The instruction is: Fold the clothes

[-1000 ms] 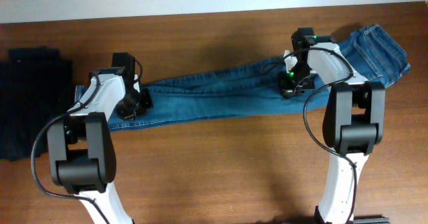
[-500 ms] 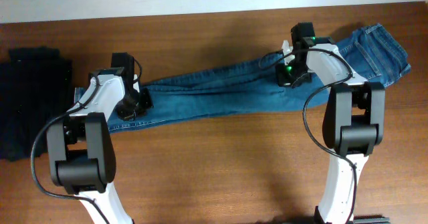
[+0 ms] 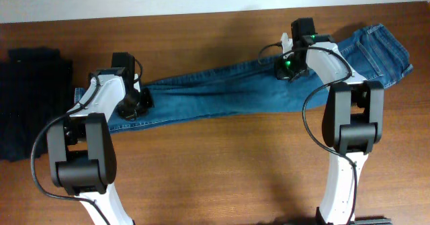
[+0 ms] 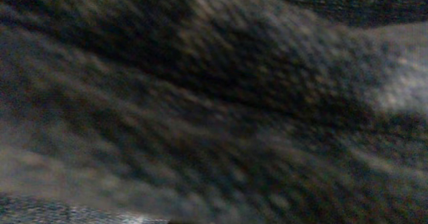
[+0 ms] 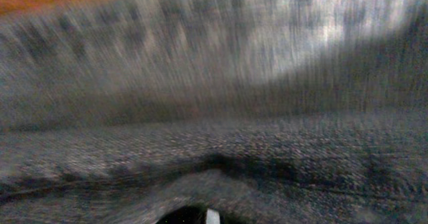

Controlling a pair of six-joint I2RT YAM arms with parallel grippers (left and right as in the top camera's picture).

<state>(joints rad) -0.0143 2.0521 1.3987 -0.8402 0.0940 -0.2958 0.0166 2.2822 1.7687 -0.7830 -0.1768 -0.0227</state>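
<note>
The blue denim jeans (image 3: 222, 94) lie stretched across the table, leg ends at the left and waistband (image 3: 388, 56) at the far right. My left gripper (image 3: 132, 106) is pressed down on the leg near its cuff. My right gripper (image 3: 287, 68) sits at the far edge of the thigh part. From above neither pair of fingers can be made out. Blurred denim (image 4: 214, 103) fills the left wrist view. Denim (image 5: 214, 150) also fills the right wrist view, with a raised fold at the bottom middle, so the jaws are hidden in both.
A black folded garment pile (image 3: 33, 104) lies at the left edge of the brown wooden table (image 3: 215, 178). A white wall runs along the far side. Both arm bases stand at the near edge.
My right gripper has slid from the near side of the thigh part to its far edge. The left gripper and the jeans have stayed in place.
</note>
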